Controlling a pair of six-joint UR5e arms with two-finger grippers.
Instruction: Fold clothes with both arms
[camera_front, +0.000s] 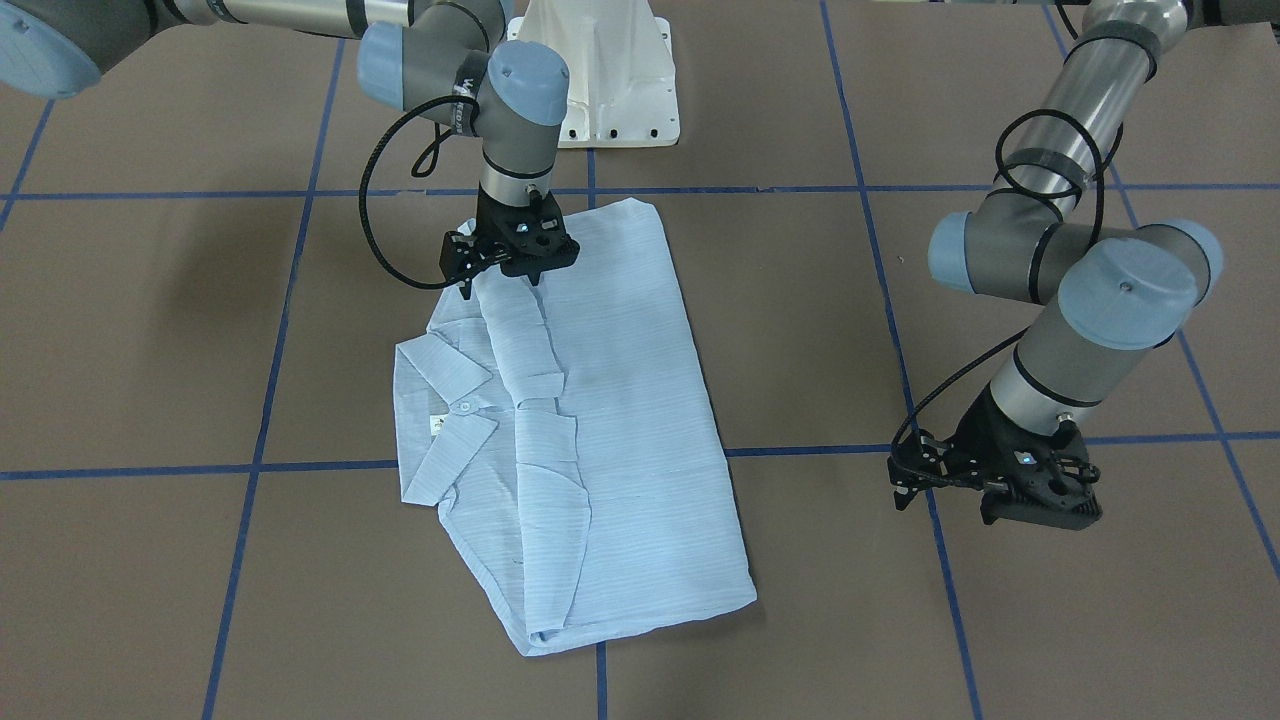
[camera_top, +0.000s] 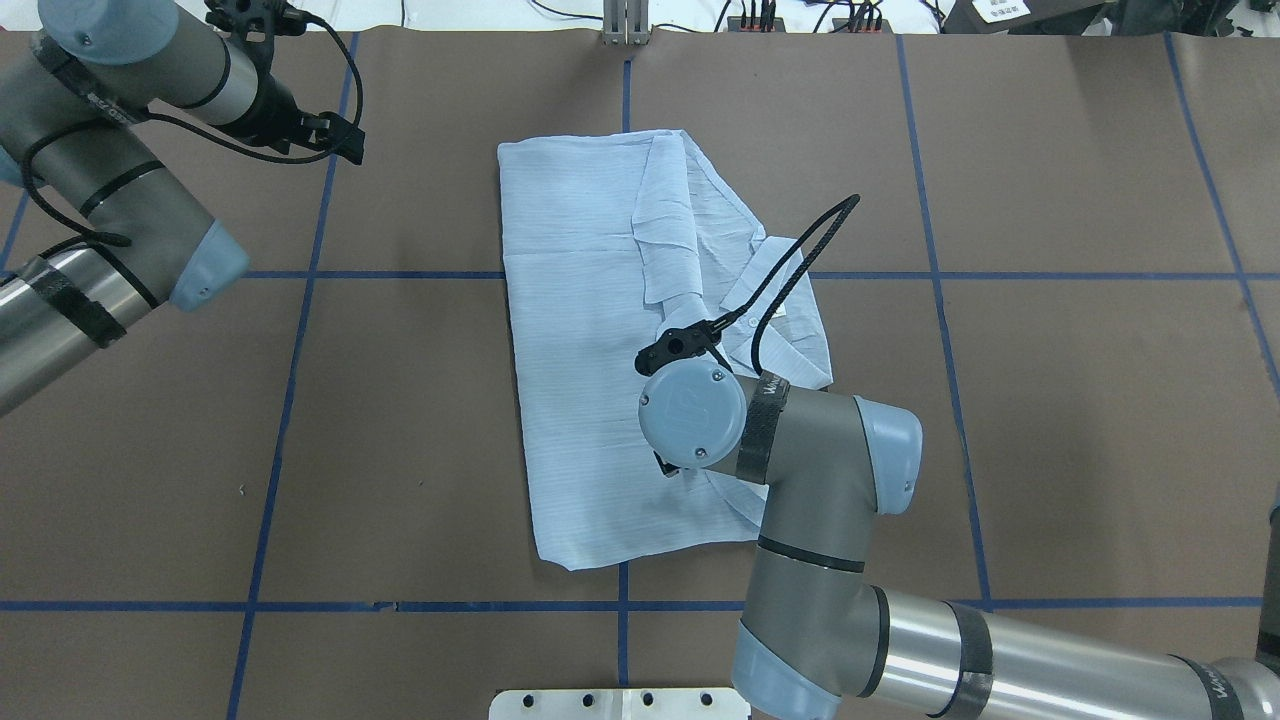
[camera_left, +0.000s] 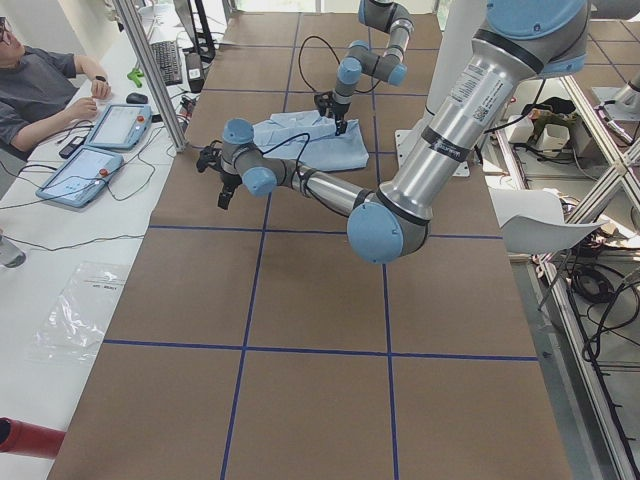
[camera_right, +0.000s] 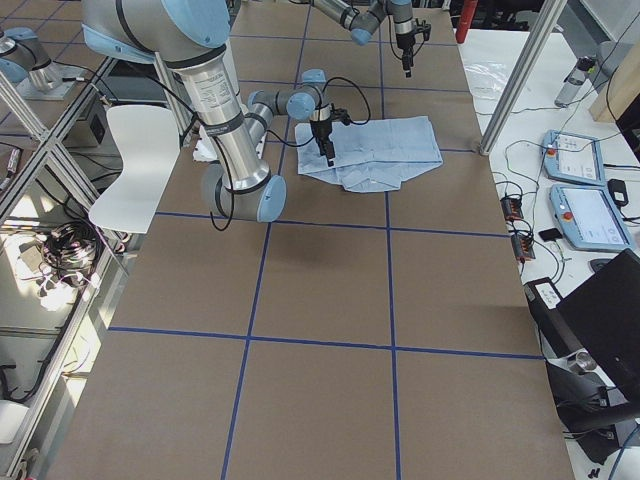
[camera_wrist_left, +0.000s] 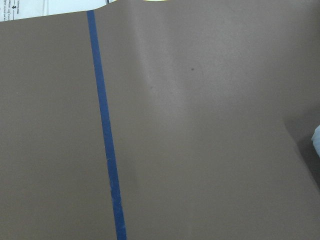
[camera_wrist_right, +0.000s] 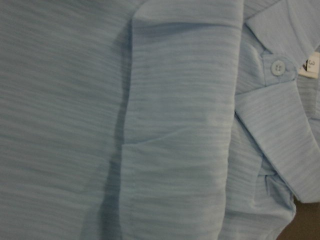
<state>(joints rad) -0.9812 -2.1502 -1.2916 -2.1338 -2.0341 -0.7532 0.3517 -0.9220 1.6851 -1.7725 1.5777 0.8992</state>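
**Right gripper over the shirt, left gripper off to the side**

The right gripper (camera_front: 502, 285) points down with its jaws apart, its tips at the robot-side edge of the shirt (camera_front: 630, 420). Whether they touch the fabric cannot be told. The light blue shirt stretches away from it across the desk (camera_front: 150, 350), sleeves folded in, with the collar (camera_front: 440, 380) ahead and to the robot's right. The left gripper (camera_front: 945, 508), jaws also spread, hangs over a blue tape line (camera_front: 870, 250), well apart from the shirt.

The right arm (camera_top: 800, 470) hides the shirt's (camera_top: 580, 400) near corner.
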